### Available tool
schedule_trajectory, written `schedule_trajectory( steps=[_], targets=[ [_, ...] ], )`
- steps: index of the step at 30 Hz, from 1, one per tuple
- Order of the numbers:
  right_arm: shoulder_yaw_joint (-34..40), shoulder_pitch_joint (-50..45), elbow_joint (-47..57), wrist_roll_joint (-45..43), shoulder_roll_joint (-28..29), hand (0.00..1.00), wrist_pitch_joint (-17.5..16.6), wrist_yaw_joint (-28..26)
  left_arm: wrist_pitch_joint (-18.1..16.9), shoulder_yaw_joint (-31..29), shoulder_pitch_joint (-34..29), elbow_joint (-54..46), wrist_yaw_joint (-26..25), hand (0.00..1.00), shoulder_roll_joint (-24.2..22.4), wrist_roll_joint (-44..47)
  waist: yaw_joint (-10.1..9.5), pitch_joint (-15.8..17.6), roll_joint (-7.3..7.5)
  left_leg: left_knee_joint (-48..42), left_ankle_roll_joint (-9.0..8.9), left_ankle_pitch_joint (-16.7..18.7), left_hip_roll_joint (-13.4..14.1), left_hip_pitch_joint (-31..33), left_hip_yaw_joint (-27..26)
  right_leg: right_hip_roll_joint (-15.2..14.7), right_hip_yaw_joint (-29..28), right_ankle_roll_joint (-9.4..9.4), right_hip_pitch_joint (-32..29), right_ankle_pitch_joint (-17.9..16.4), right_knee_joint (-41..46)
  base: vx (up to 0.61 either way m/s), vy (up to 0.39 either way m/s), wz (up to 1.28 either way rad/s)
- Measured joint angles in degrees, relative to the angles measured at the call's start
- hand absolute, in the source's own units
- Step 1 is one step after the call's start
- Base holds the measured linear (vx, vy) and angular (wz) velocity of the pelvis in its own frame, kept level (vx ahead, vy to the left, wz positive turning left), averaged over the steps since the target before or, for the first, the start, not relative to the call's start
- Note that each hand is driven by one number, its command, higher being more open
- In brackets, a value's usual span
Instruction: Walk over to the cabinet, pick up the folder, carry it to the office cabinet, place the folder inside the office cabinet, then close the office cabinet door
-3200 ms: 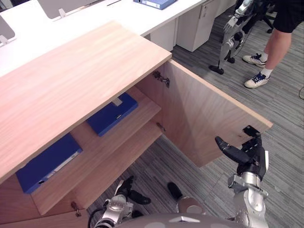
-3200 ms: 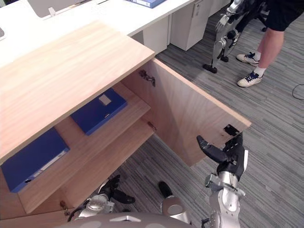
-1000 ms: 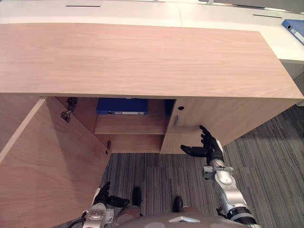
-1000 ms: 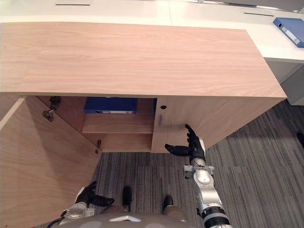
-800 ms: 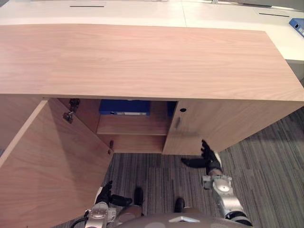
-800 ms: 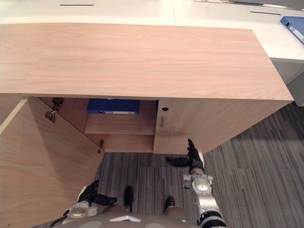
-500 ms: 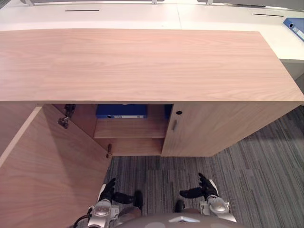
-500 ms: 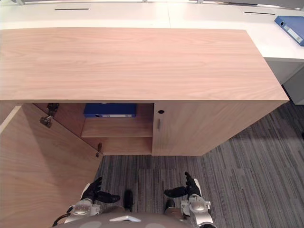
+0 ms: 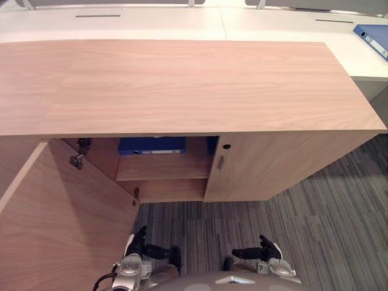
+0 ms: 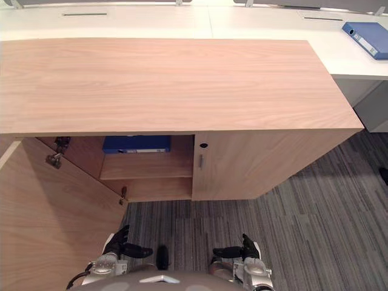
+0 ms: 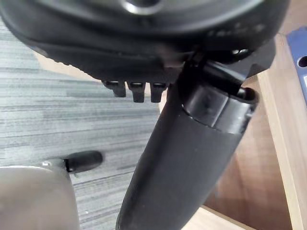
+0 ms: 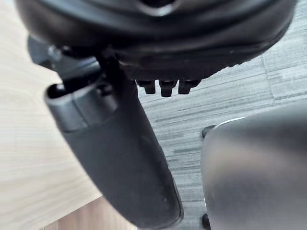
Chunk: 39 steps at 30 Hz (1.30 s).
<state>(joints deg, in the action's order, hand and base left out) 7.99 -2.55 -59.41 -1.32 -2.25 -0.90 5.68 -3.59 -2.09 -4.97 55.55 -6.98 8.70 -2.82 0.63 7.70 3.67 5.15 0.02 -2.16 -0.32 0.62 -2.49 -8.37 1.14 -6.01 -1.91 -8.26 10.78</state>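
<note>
The blue folder lies on the upper shelf inside the office cabinet, toward the shelf's left end. The left door stands open and the right door is closed. The left hand and right hand hang low over the floor, fingers relaxed and empty.

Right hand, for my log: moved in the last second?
Yes: the dark right hand has drawn back and down, away from the closed wooden cabinet door.
</note>
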Motion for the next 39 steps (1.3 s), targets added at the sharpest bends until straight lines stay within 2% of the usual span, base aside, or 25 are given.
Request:
schedule_trajectory(
  steps=[5,8,10,11,15,16,17,19,20,21,22,23,24,26,29,32,39],
  targets=[
    [1.1,0.0,-0.5,-1.1,0.4,1.0,0.3,0.1,0.0,-4.5,-0.2,1.3,-0.2,1.0,-0.7,0.8,-0.32,0.0,-0.19,-0.1,0.11,-0.3,0.4,-0.9,3.8,0.6,0.3,0.54,2.5,-0.4,0.0,0.06,-0.006,0.41],
    [2.4,0.0,-0.5,-1.2,0.7,1.0,0.3,0.6,0.0,-7.1,-0.5,1.4,-0.2,1.0,-1.5,1.2,-0.58,0.0,-0.31,-0.5,-0.01,-0.5,0.1,-1.4,6.9,0.7,0.7,1.5,4.5,-0.9,0.1,0.04,-0.002,0.53],
    [2.4,0.1,-0.3,-2.1,0.9,1.0,0.2,0.9,0.0,-9.3,-0.5,1.0,-0.4,1.0,-2.7,2.2,-0.68,0.1,-0.46,-2.6,-0.01,-0.5,-0.4,0.3,9.1,0.6,2.5,1.72,5.0,-1.0,0.5,-0.02,-0.022,0.75],
    [2.4,0.2,0.4,-3.4,1.4,1.0,0.2,1.2,0.0,-10.7,-0.4,0.2,-0.6,1.0,-3.7,3.2,-0.73,0.2,-0.58,-4.8,-0.01,-0.5,-1.0,2.5,10.6,0.4,4.2,2.5,4.8,-1.5,1.0,-0.05,-0.037,0.89],
    [2.3,0.8,1.5,-3.5,2.0,1.0,0.2,2.0,0.0,-12.1,-0.6,-2.0,-0.8,1.0,-6.0,6.8,-1.16,0.8,-1.45,-8.4,0.3,-0.9,-2.1,6.5,11.0,0.0,8.1,3.48,4.6,-3.9,2.8,-0.11,-0.038,0.8],
    [2.5,0.9,2.6,-4.0,2.6,1.0,0.1,2.3,0.0,-13.6,-0.3,-2.8,-1.1,1.0,-7.0,8.1,-1.88,1.0,-1.11,-7.7,0.74,-0.9,-1.8,6.9,8.6,-1.4,10.0,3.1,4.5,-5.3,2.5,-0.18,-0.037,0.43],
    [2.9,2.2,3.1,-4.9,3.6,1.0,0.1,2.5,0.2,-16.4,0.3,-3.1,-1.2,1.0,-7.7,9.3,-2.06,2.1,-0.13,-16.2,1.58,3.5,-0.4,10.0,0.4,-2.4,11.8,1.72,4.7,-6.2,2.1,-0.17,-0.029,0.47],
    [5.2,1.4,5.1,-5.8,4.6,1.0,0.1,2.9,0.6,-19.7,-0.1,-3.4,-1.5,1.0,-8.3,10.6,-1.77,2.1,-0.52,-33.0,2.05,11.1,3.5,12.6,-8.1,-2.9,14.4,1.7,6.2,-6.3,2.6,-0.1,-0.011,0.55],
    [5.7,0.3,5.9,-6.0,4.8,1.0,0.2,3.3,0.5,-20.9,-0.8,-3.9,-1.9,1.0,-8.6,11.2,-1.74,1.4,-1.41,-34.4,1.04,13.0,5.1,10.6,-9.7,-2.5,16.0,1.35,7.4,-6.5,2.3,-0.02,0.045,0.64],
    [6.1,-0.1,6.2,-6.0,4.6,1.0,0.1,3.4,0.5,-21.6,-0.7,-4.1,-2.1,1.0,-8.8,11.2,-1.66,1.0,-2.09,-32.8,0.34,14.3,5.2,10.1,-9.7,-2.2,16.7,1.03,7.5,-6.7,2.6,0.03,0.135,0.74],
    [6.9,0.1,6.1,-6.3,4.0,1.0,0.2,3.6,0.5,-22.3,-0.6,-4.3,-2.4,1.0,-8.6,11.3,-1.76,0.2,-2.85,-28.5,0.62,15.5,4.4,9.3,-9.1,-1.8,17.6,0.33,7.0,-7.2,3.6,0.03,0.125,0.63],
    [7.1,0.2,6.1,-6.7,4.1,1.0,0.3,3.8,0.5,-23.0,-0.1,-4.5,-2.5,1.0,-8.2,11.3,-1.83,0.4,-1.9,-26.9,0.66,14.3,3.2,8.9,-8.6,-2.5,17.4,0.25,6.8,-7.2,3.9,0.03,0.15,0.7],
    [7.1,0.1,6.1,-7.8,4.6,1.0,0.3,3.8,0.3,-23.5,-0.3,-4.7,-2.9,1.0,-7.4,11.3,-1.91,0.1,-0.49,-23.5,1.26,12.5,1.2,7.6,-7.8,-3.4,16.7,1.04,7.0,-6.6,3.6,0.02,0.137,0.52],
    [6.9,0.0,5.7,-7.8,4.9,1.0,0.3,3.7,0.4,-24.2,-1.3,-4.7,-3.3,1.0,-6.3,11.3,-2.19,-0.9,-0.09,-20.2,1.71,11.1,-0.3,5.8,-6.9,-3.9,15.2,1.66,7.7,-5.8,3.0,0.03,0.131,0.37],
    [6.7,0.4,5.1,-7.8,4.8,1.0,0.2,3.5,0.4,-24.4,-2.6,-4.7,-3.7,1.0,-4.1,11.3,-2.87,-2.0,-0.43,-15.0,1.91,8.7,-1.3,1.8,-5.7,-3.7,13.9,2.01,10.3,-3.5,1.3,0.04,0.061,0.19],
    [6.7,1.3,3.3,-7.8,4.2,1.0,0.2,3.3,0.4,-28.1,-2.8,-4.7,-3.9,1.0,-2.3,11.3,-3.16,-3.2,-1.14,-10.4,1.73,6.4,-1.4,-0.7,-5.0,-3.0,12.6,1.72,11.6,-1.7,-0.4,0.04,-0.014,0.1],
    [6.5,1.6,-0.2,-7.8,1.6,1.0,0.2,3.4,0.5,-32.7,-3.2,-9.2,-4.1,1.0,6.1,12.5,-3.49,-3.1,-2.63,-2.4,0.92,1.9,-0.1,-5.4,-4.8,-0.8,10.7,2.49,13.3,0.3,-2.9,0.0,-0.049,-0.01]
  ],
)
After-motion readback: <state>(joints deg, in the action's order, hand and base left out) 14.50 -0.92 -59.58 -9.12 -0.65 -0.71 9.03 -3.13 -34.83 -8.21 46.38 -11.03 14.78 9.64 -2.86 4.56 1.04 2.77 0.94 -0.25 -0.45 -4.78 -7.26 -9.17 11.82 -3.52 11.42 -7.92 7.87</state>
